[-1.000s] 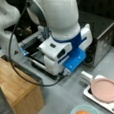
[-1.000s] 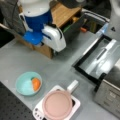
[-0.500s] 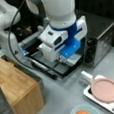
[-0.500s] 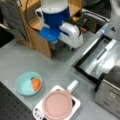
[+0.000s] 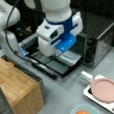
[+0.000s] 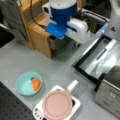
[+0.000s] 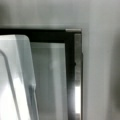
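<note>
My gripper [image 5: 56, 53] hangs high over the open door [image 5: 54, 65] of a silver toaster oven [image 5: 98, 40]. Its white hand and blue wrist mount hide the fingertips in both front views. A metal tray [image 5: 70, 56] lies at the oven's mouth, just right of the hand. In the wrist view I look straight down on the door's glass [image 7: 52, 82] and dark frame [image 7: 69, 75]. A pale tray edge [image 7: 15, 80] fills that view's left. No fingers show there. Nothing can be seen held.
A wooden box [image 5: 17, 87] stands left of the door. A pink-lidded pan on a white base [image 5: 104, 89] and a teal bowl [image 6: 25, 84] holding an orange thing [image 6: 36, 83] sit on the grey table. The door's handle [image 5: 44, 69] juts forward.
The arm has shifted a little sideways and still hangs above the open door. The bowl, pan and door have not moved.
</note>
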Motion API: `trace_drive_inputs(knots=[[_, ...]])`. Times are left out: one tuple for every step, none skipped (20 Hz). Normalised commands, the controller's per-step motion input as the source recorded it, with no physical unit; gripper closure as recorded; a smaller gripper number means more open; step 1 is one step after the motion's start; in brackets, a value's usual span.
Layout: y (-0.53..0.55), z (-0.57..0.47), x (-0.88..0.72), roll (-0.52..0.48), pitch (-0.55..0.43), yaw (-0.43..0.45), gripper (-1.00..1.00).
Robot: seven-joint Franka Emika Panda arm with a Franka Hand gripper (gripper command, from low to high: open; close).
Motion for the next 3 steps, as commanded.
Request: trace_drive_inputs(knots=[[0.11,-0.14,-0.24,-0.234,-0.124,0.003,-1.00],[0.10,-0.15,-0.23,-0.244,-0.122,0.003,-1.00],[0.09,-0.15,-0.22,-0.245,-0.122,0.001,-1.00]])
